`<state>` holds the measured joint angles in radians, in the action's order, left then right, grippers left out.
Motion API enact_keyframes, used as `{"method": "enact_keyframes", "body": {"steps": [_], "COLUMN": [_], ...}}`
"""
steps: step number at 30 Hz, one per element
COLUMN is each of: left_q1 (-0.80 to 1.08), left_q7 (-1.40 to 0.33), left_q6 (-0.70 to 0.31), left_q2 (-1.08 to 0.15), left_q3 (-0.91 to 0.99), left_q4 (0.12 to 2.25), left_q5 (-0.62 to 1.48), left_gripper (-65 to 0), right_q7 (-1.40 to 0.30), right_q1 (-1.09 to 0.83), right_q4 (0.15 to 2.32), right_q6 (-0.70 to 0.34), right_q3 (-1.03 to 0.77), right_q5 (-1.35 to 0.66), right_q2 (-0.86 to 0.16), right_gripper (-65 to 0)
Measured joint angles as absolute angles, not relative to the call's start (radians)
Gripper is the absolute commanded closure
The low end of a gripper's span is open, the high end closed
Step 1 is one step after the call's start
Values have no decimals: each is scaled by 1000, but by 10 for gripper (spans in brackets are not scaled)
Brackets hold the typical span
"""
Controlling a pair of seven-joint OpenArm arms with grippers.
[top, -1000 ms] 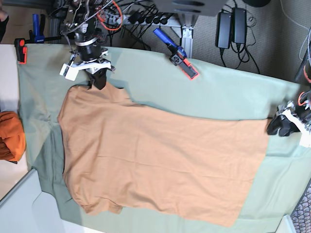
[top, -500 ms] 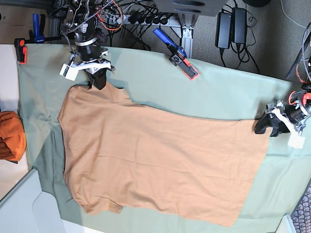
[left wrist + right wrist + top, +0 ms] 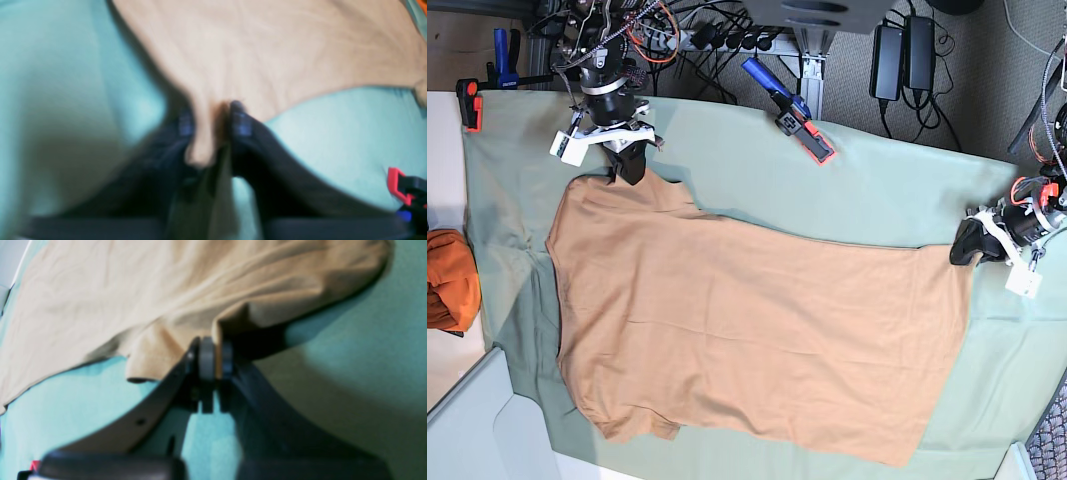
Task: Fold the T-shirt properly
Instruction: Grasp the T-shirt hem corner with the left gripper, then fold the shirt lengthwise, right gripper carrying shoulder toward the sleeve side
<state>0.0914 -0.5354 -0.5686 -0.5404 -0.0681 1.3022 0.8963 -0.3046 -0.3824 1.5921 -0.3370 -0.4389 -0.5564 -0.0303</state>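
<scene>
So the peach T-shirt [image 3: 757, 340] lies spread flat across the worktop [image 3: 877, 200], which is covered in a pale green cloth. The right pincer [image 3: 630, 168] sits at the far left corner of the shirt, clamped tight on a fold of sleeve fabric, and you can see the cloth squeezed between its pads [image 3: 207, 358] in the right wrist view. The left pincer [image 3: 967, 245] is at the far right corner, still closing on the hem, with a bit of fabric bunched between its fingers [image 3: 240, 123]. That shot's blurry though. A darker orange bundle [image 3: 447, 280] sits off the left edge.
</scene>
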Motion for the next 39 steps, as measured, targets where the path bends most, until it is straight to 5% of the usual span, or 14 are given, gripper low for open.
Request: {"method": "enact_keyframes", "body": {"steps": [18,39], "left_q1": [100,152], "left_q7": [-606,-846], "left_q6": [-668,-671], "left_q2": [-601,-613], "left_q3": [-2,-2], "left_q4": [1404,1470], "left_q5": [952,1224], "left_gripper": [0,0], "right_q7": [-397,-447], "right_q1": [-382,-653], "right_q4": [1600,1942], "right_q6": [-337,-340], "right_q3": [-455,-517], "right_q5": [-577,-639], "right_q2": [-89,-120], "right_gripper": [0,0]}}
